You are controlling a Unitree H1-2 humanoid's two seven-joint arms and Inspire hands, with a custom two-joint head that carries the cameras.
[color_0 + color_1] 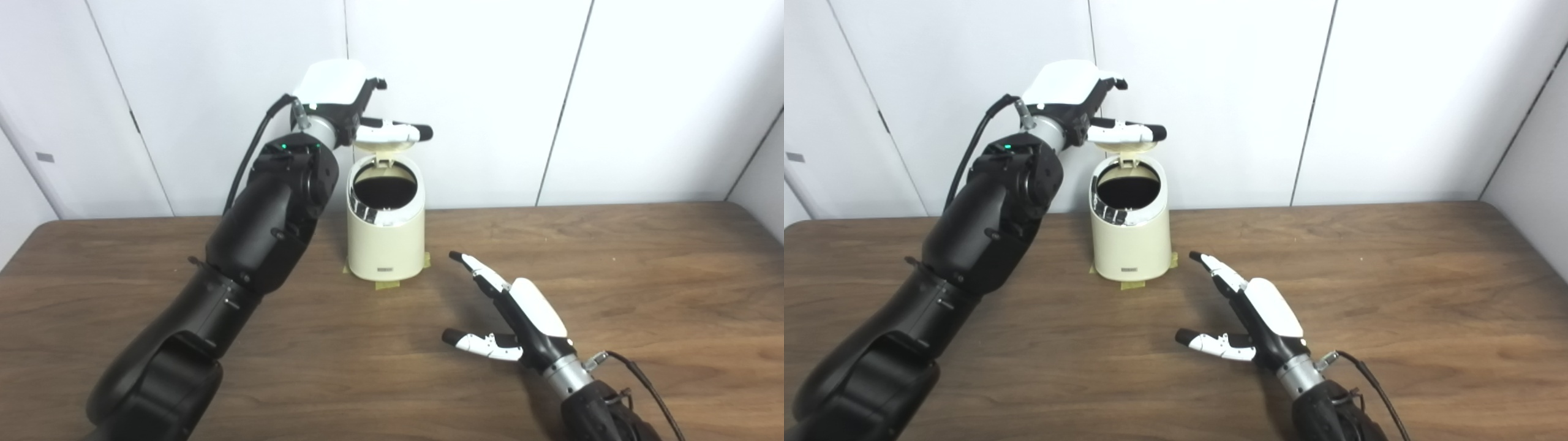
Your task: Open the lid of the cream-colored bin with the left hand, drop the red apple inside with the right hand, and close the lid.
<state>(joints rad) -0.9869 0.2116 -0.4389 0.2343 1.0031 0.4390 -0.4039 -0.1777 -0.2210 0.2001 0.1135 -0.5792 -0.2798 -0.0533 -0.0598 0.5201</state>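
Two head cameras, side by side, look down and forward across the wooden table (643,275) toward the white panelled wall (1396,92). Both share the cream bin (386,233), mid-distance; right view sits slightly offset.

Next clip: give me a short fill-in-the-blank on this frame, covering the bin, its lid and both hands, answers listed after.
1. The lid of the cream-colored bin stands ____.
2. The ____ hand is raised at the lid.
3. The right hand lies low over the table with its fingers ____, holding nothing.
4. Under the bin's base show bits of yellowish ____ on the table.

Missing words: open; left; apart; tape
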